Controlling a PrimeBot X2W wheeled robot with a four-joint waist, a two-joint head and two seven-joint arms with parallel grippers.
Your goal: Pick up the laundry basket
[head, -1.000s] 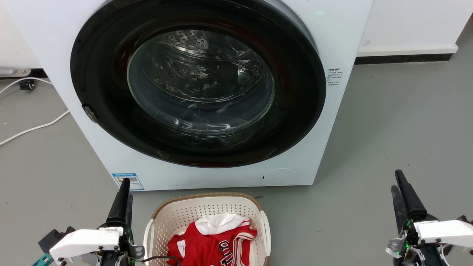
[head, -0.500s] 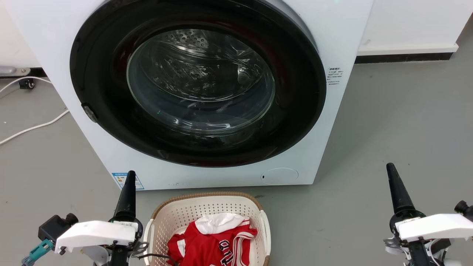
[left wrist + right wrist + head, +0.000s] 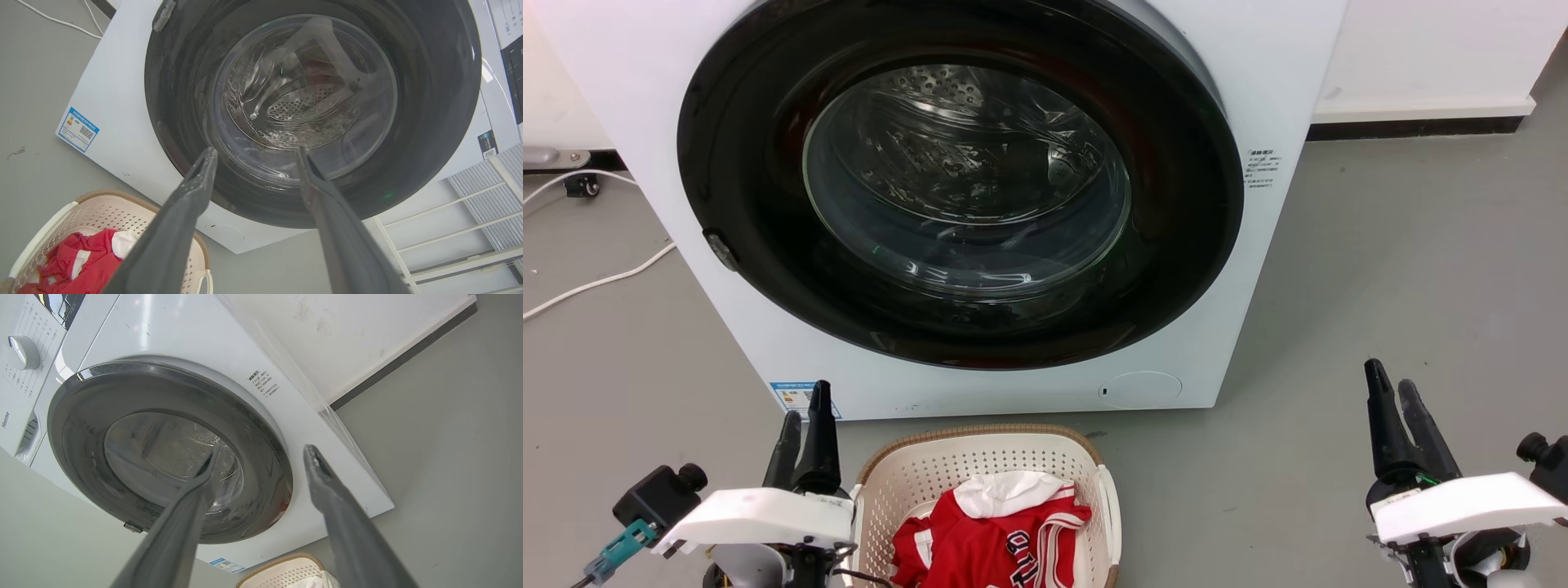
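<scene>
Head view: laundry basket [image 3: 907, 482] is sitting on the floor [image 3: 1380, 286] at bottom centre of the frame, just in front of the washing machine [image 3: 1274, 82], with a red garment [image 3: 988, 539] lying inside.
Left claw [image 3: 805, 402]: is hovering at lower left, just beside the basket's left rim; jaws are standing parted and gripping nothing. Contact with the basket: cannot tell.
Right claw [image 3: 1389, 376]: is hovering at lower right, well apart from the basket; jaws are likewise parted and empty.
Handles: right white handle [image 3: 1109, 506] is showing clearly; the left one is mostly hiding behind the left forearm.
Step (judged): approach is under way; no handle is being gripped yet.
Risk, uneven lift: the right claw is sitting much farther from its handle than the left, so closing one side first could be tipping the basket and spilling the garment.
Risk, shove: the left claw coming in sideways could be pushing the light basket along the floor.
Risk, collision: both claws are pointing toward the machine front, so reaching forward could be striking it.
Risk, snag: fingers entering the perforations or the cloth instead of the handle.
</scene>
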